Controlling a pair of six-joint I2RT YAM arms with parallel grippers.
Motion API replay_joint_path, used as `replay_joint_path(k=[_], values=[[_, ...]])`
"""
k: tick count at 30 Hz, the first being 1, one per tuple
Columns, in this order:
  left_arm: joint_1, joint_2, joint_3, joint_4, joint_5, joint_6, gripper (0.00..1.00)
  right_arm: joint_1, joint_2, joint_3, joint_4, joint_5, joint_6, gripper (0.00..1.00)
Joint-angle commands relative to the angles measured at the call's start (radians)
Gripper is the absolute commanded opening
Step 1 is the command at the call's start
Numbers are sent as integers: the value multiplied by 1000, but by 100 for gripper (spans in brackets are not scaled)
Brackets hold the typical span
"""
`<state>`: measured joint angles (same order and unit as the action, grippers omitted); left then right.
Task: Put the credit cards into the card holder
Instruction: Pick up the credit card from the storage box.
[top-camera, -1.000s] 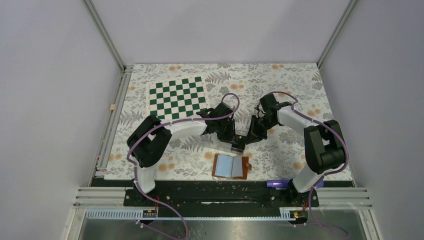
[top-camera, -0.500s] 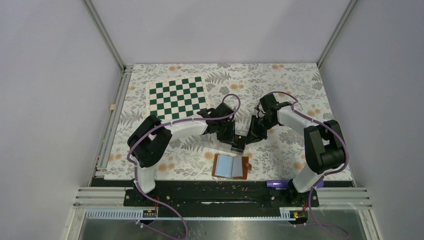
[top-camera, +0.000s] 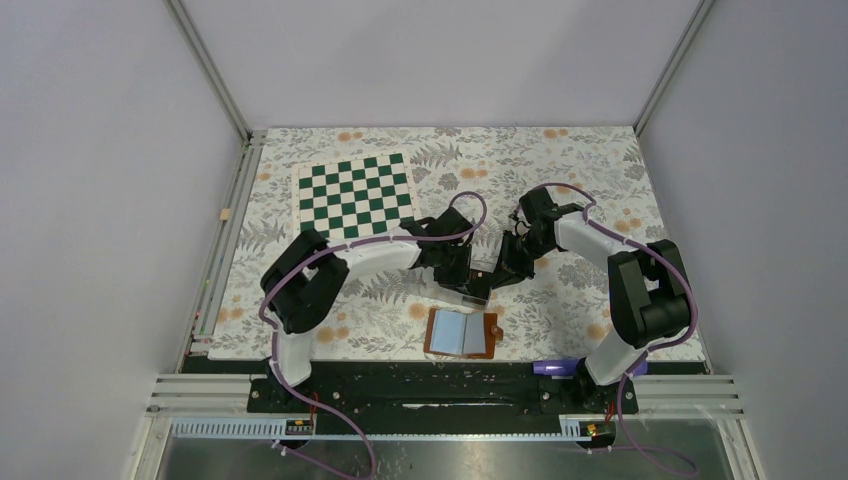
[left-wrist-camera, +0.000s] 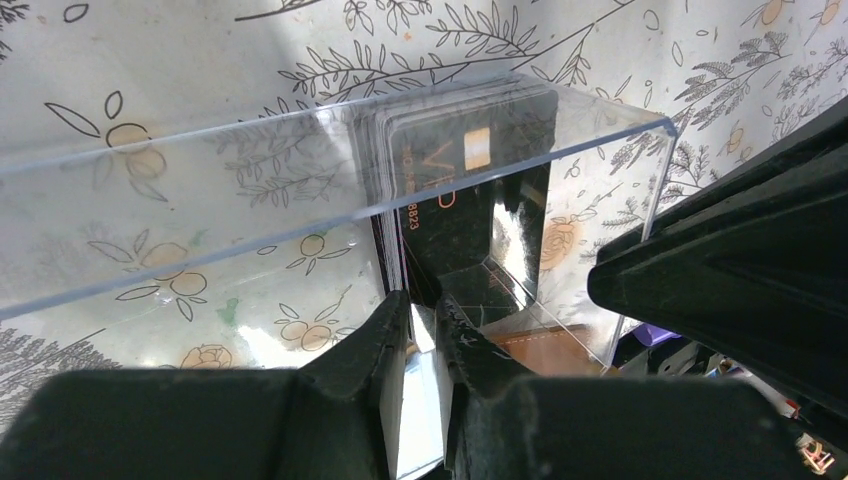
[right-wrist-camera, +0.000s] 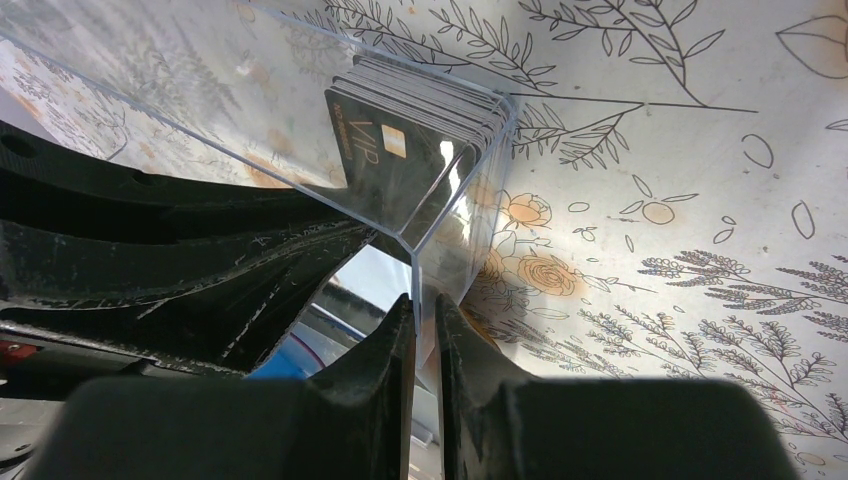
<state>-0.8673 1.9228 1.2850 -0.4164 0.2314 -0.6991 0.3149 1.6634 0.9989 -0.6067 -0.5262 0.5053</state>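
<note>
A stack of black credit cards (left-wrist-camera: 470, 160) with a gold chip stands on edge inside a clear plastic box (left-wrist-camera: 200, 200), which my right gripper holds on the mat. The cards (right-wrist-camera: 400, 150) and box (right-wrist-camera: 250, 90) also show in the right wrist view. My left gripper (left-wrist-camera: 425, 310) is closing at the edge of the card stack. My right gripper (right-wrist-camera: 425, 305) is shut on the box's corner wall. In the top view the left gripper (top-camera: 462, 285) and right gripper (top-camera: 492, 280) meet at the box (top-camera: 478, 283). The brown card holder (top-camera: 462, 333) lies open just in front, its blue-grey sleeves up.
A green-and-white chessboard (top-camera: 354, 195) lies at the back left of the floral mat. A purple object (top-camera: 560, 367) sits at the near edge by the right arm's base. A small wooden block (top-camera: 226, 214) rests on the left rail.
The left arm's elbow has shifted slightly to the right. Both grippers and the box stay in almost the same place.
</note>
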Motion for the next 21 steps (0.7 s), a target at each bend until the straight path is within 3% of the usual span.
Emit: replay_joint_path(k=[1,7,14,21], values=[[-19,15,52,9,-4,21,14,10,35,-21,-11,29,-30,16],[-30,5,91,-26,-30,37,2,10,36,-22,-10,29,-31,16],[-49,15,125,-69,-57,61,8,11,37,-20,-10,28,-30,16],[-62,32,165,-101,-72,86,5,10,35,-23,-10,29,-30,16]])
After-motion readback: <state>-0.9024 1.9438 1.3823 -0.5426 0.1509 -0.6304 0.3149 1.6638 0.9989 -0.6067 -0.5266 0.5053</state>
